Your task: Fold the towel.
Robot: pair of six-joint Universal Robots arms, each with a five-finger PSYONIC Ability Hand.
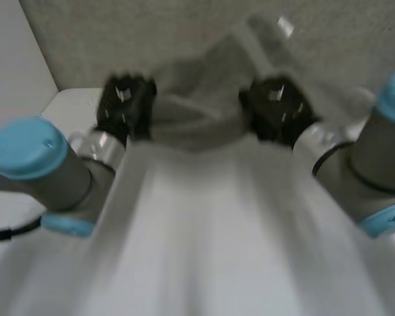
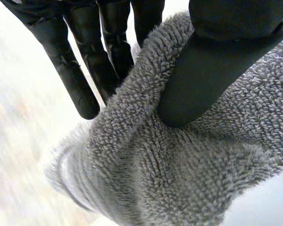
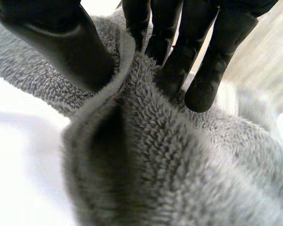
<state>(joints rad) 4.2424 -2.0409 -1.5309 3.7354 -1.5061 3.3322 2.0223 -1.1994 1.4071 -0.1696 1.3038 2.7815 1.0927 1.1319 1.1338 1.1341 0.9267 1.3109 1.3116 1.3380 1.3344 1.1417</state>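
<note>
Left robot hand (image 2: 203, 80) and right robot hand (image 3: 61, 42) each pinch the grey towel (image 1: 191, 99), thumb against fingers.

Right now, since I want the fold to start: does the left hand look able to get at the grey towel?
Probably yes: the left hand pinches the grey towel between thumb and fingers, with nothing in between. The right hand pinches it likewise.

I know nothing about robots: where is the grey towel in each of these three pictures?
Head view: the grey towel is bunched in the middle, between the left hand and the right hand.
Left wrist view: the towel is pinched between the left hand's thumb and fingers.
Right wrist view: the towel is pinched likewise by the right hand.
Shared landmark: the black hands gripping it.
</note>
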